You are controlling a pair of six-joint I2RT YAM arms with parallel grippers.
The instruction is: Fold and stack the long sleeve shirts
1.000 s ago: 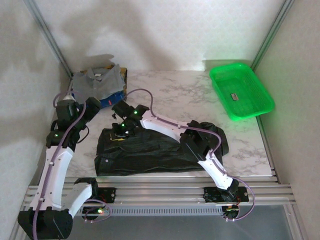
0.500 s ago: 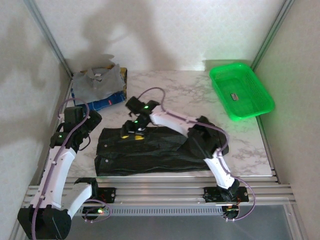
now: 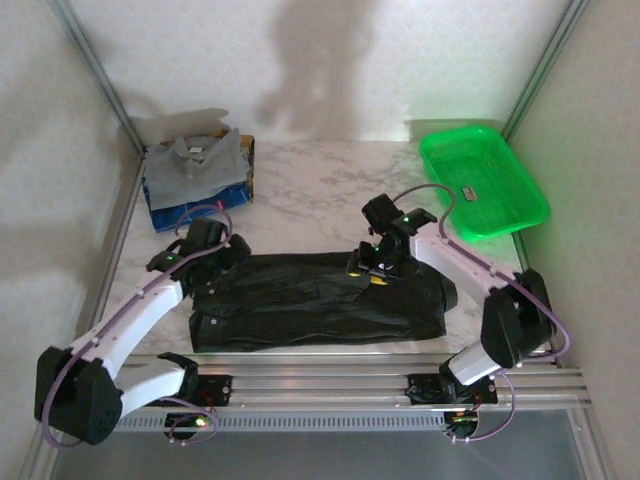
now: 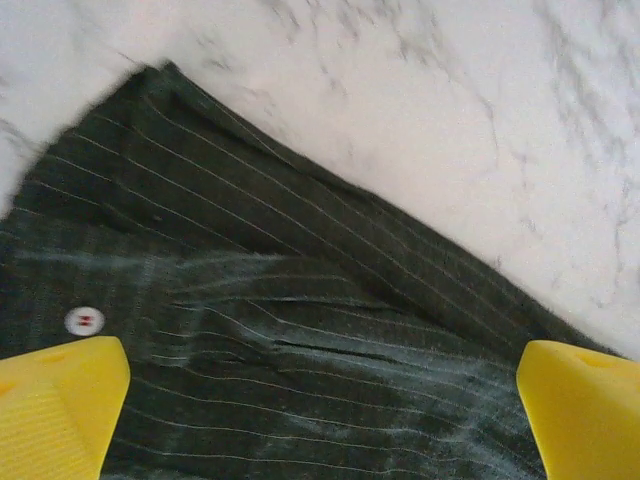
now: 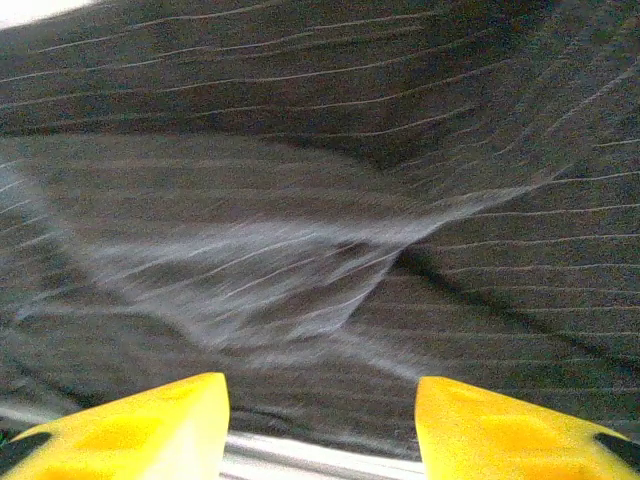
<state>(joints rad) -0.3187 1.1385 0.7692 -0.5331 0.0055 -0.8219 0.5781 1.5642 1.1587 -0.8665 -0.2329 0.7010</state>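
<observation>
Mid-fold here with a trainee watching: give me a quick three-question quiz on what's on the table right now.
1. True or false: the left gripper stands open over the dark shirt.
2. Where does the grey-blue shirt lie? A far-left corner; B near-right corner; C on the dark shirt.
3. Which gripper is over the dark shirt's right half?
Key: 1 true; 2 A; 3 the right gripper.
</observation>
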